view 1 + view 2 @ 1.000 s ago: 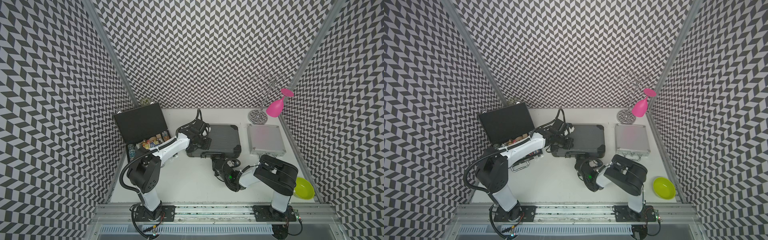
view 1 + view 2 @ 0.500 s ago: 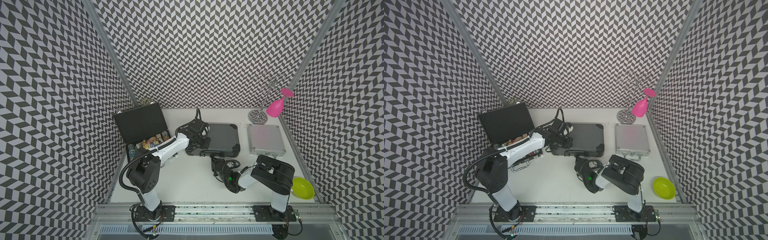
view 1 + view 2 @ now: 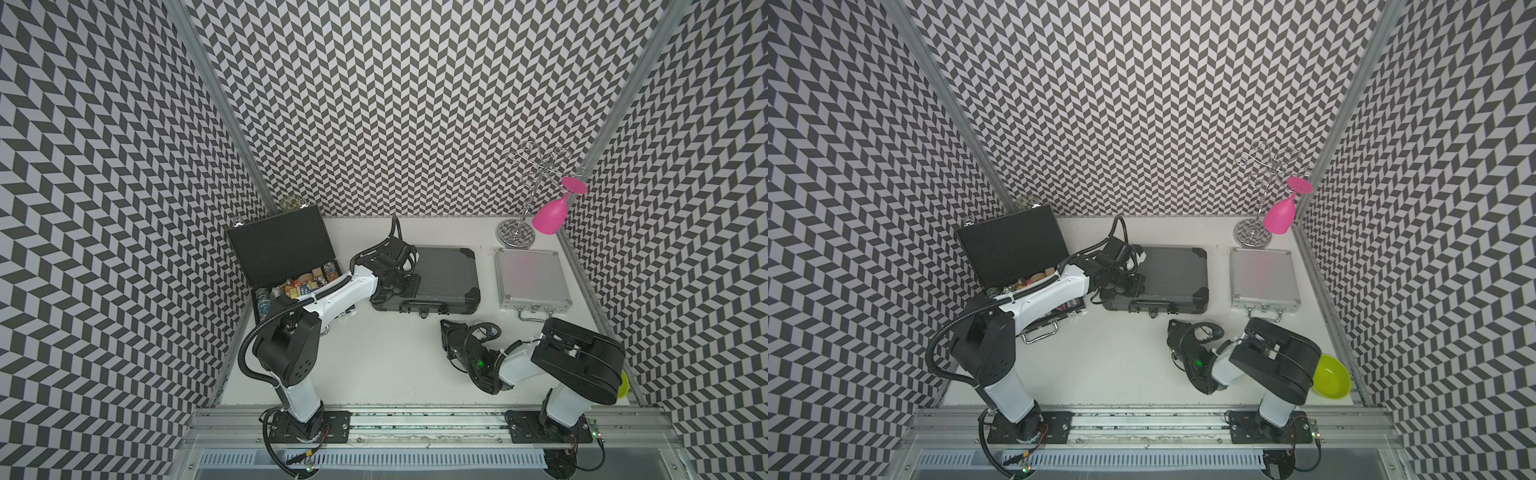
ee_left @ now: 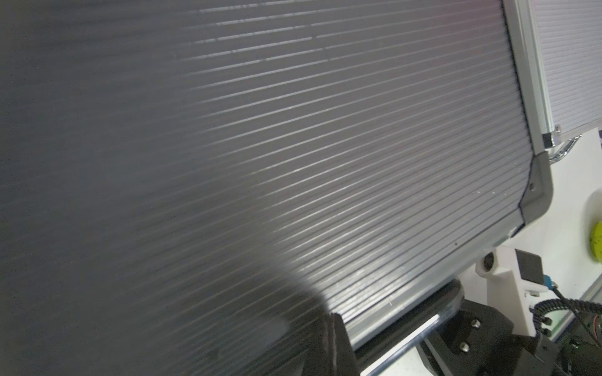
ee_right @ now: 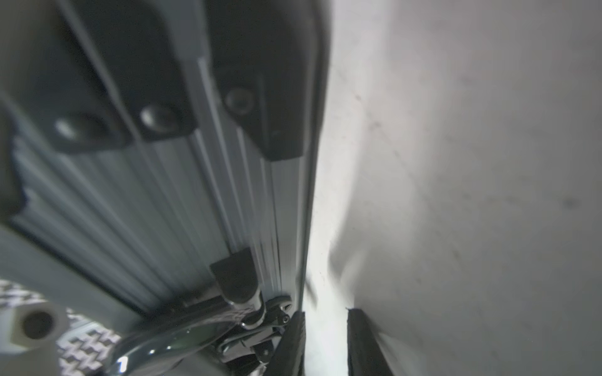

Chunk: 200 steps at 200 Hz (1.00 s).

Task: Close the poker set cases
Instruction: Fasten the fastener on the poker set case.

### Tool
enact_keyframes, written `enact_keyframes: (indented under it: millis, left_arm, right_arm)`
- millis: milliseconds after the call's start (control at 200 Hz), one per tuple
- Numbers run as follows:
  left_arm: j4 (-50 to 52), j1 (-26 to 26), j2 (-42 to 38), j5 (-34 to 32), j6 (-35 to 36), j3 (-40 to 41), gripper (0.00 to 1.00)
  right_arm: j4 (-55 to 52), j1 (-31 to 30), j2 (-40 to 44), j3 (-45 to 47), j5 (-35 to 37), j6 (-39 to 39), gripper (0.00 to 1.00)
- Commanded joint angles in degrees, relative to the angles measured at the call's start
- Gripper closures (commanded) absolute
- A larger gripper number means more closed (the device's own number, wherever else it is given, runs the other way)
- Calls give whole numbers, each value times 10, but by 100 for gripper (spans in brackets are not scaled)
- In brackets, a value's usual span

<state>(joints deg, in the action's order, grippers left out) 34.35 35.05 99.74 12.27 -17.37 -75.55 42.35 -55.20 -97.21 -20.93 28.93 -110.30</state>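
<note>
The right hand [image 3: 448, 332] has been opened slightly, empty, at 6 o'clock of the ribbed grey case [image 3: 446, 274], kept shut under the closed left hand [image 3: 392, 284]; the black case [image 3: 282, 249] at 9 o'clock remains open.

We stretch our left arm [image 3: 338, 291] forward and inward, wrist bent down, left fingers [image 4: 338, 351] pressed together. Our right arm [image 3: 517, 365] folds low, reaching inward, right fingers [image 5: 293, 341] slightly parted around a bare gap.

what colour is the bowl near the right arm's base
Lime green; the bowl shows best in a top view.
</note>
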Motion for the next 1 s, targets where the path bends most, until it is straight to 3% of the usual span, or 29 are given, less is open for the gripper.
enact_keyframes:
  millis: [0,145,295,606,996]
  left_arm:
    - [52,-2,25,-5,7,15,100]
    - [51,-2,26,-5,7,13,100]
    - [52,-2,25,-5,8,15,100]
    - [51,-5,21,-6,10,18,100]
    - [56,-6,6,-7,10,18,100]
  right_arm:
    - [-51,4,3,-11,-28,90,76]
    - [-33,5,1,-37,-47,129,78]
    - [18,7,-25,-58,-68,141,70]
    - [99,8,-52,-43,-106,116,63]
    - [77,9,-91,-62,-114,68,66]
